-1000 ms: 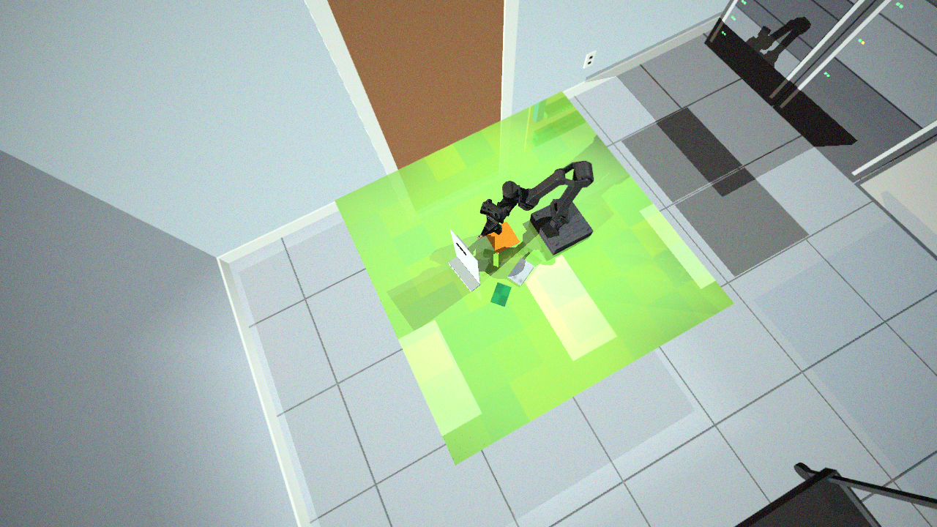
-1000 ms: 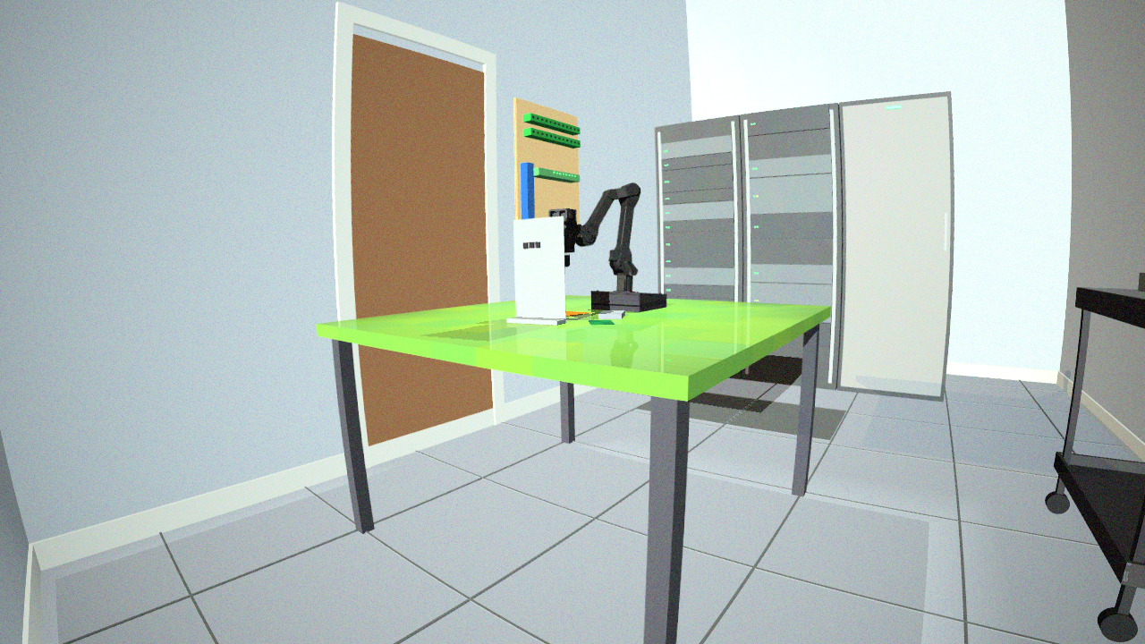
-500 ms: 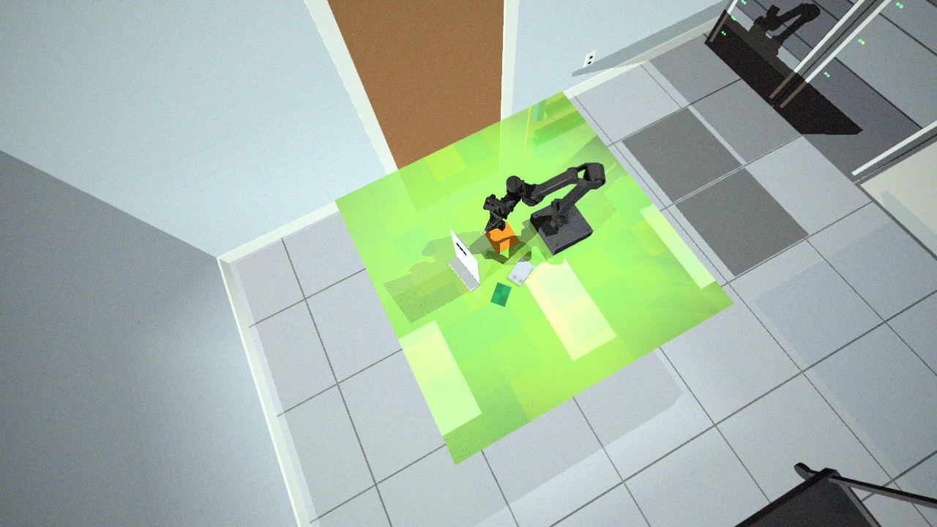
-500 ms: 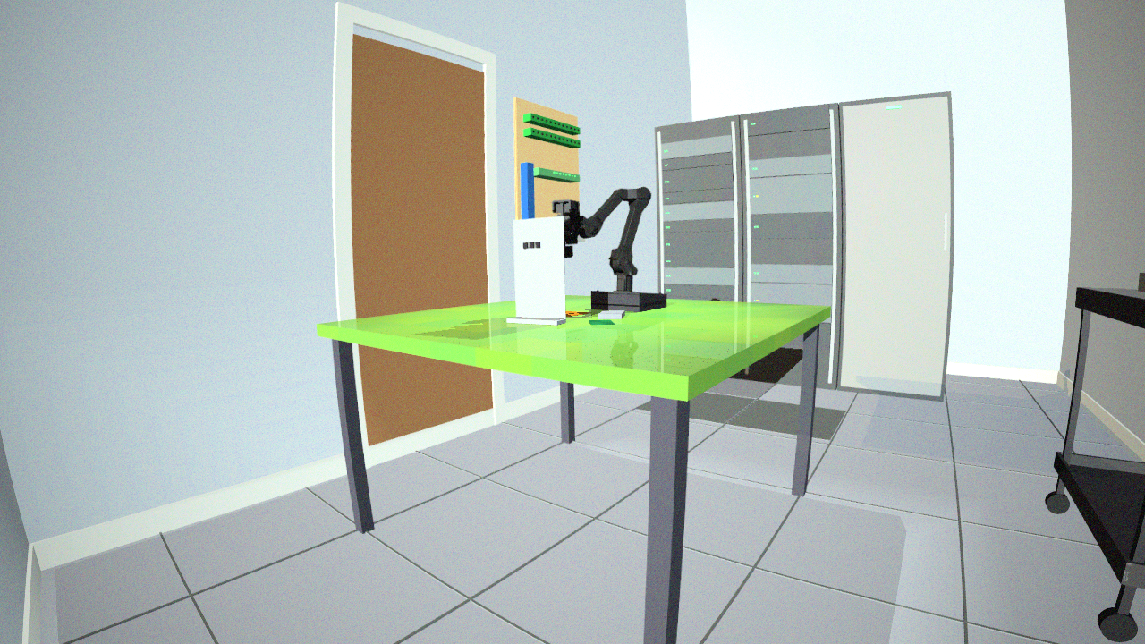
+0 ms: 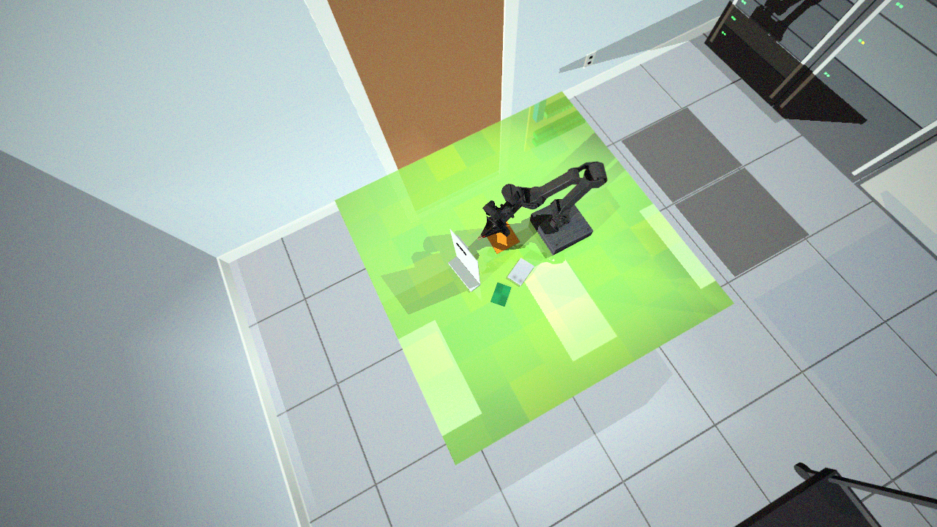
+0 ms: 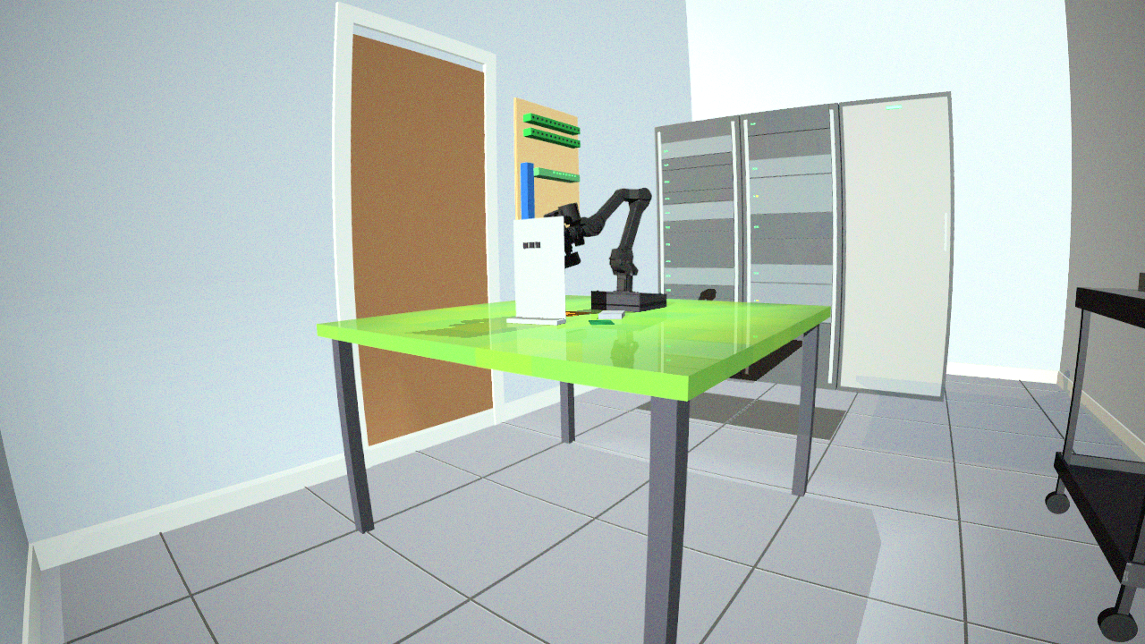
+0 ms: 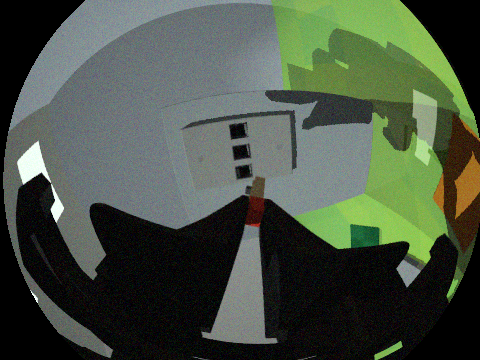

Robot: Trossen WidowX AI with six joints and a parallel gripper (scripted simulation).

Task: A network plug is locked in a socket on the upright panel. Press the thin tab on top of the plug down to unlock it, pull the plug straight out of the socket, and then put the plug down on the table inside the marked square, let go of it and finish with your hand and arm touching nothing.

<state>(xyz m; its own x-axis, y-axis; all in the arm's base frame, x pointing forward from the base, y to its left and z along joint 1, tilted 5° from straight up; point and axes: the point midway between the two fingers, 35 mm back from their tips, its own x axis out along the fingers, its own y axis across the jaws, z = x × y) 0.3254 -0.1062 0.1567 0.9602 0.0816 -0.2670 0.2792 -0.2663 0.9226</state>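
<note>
pincer [image 7: 256, 223]: clenched on plug [image 7: 256, 207] | plug: poking out ahead of its tips | panel [image 7: 214, 147]: just beyond, apart

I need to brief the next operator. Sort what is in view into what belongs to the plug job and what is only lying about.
Belongs to the job:
- plug, held in the gripper
- upright panel with its sockets
- orange marked square
- green table

Lying about:
- green card
- white flat piece
- server cabinets
- black cart
</note>
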